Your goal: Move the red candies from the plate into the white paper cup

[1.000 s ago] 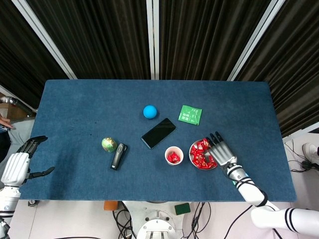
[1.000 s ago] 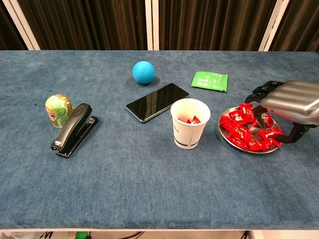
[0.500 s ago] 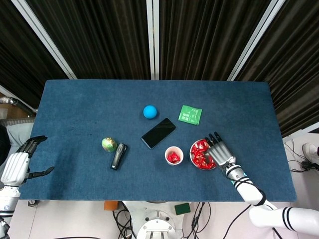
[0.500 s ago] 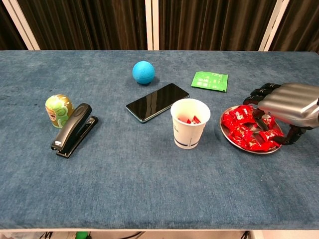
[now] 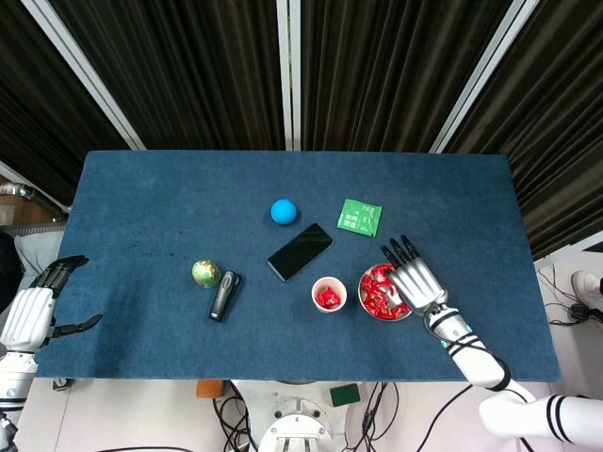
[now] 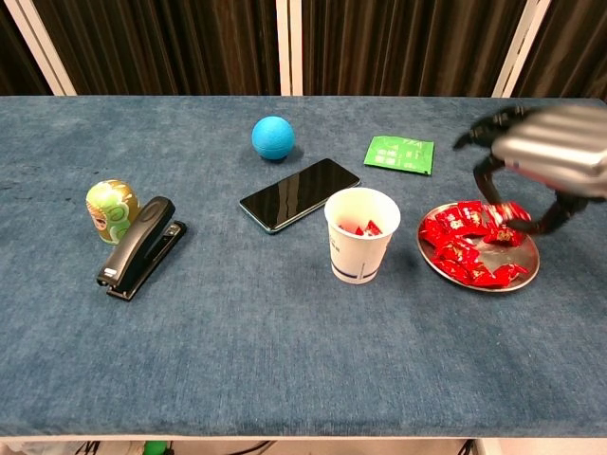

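— What is the right hand [image 6: 545,156] doing?
— It hangs above the metal plate [image 6: 524,272], fingers curled down, pinching one red candy [image 6: 512,210].
— And the containers?
— More red candies [image 6: 465,248] lie heaped on the plate; the white paper cup [image 6: 360,235] just beside it has a few inside.
— The other hand?
— Only the head view shows the left hand [image 5: 33,311], off the table edge, fingers apart, holding nothing.
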